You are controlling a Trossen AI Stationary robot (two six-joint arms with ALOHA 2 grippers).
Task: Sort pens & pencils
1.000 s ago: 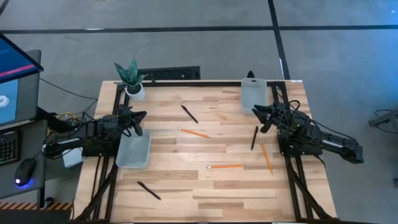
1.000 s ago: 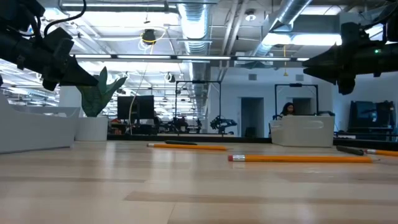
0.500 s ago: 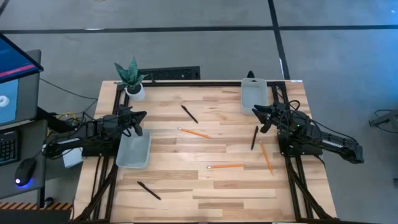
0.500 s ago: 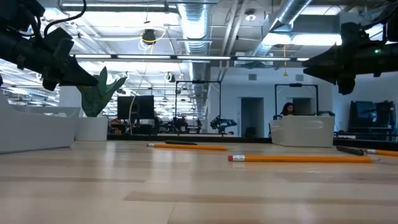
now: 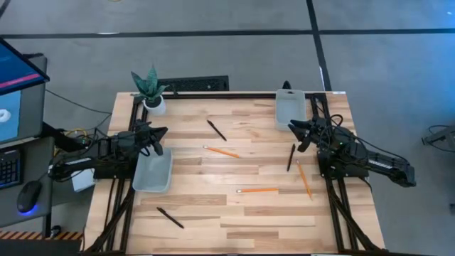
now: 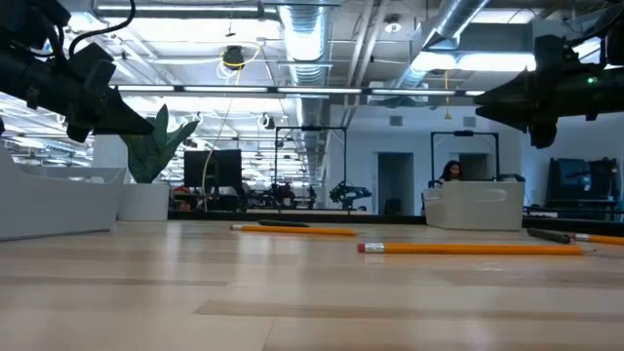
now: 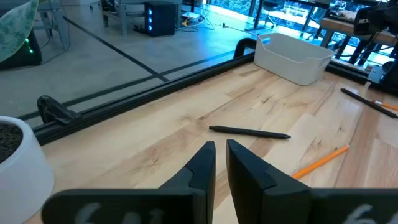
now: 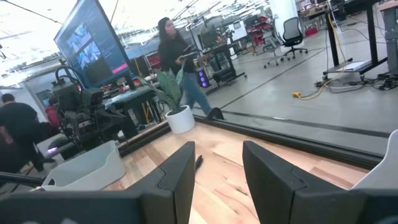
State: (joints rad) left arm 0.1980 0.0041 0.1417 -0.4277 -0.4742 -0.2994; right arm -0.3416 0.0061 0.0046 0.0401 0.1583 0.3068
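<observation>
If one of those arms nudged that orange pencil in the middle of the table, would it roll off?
The orange pencil lies flat on the smooth wooden table, so a sideways nudge would probably roll it a little. It looks thin and straight, likely stiff and light. With bare board all around, it probably wouldn't reach an edge.

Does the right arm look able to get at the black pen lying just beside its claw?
Probably yes. The right claw hangs open above the table, the pen lies close by, and only a pencil is near it, not touching.
</observation>
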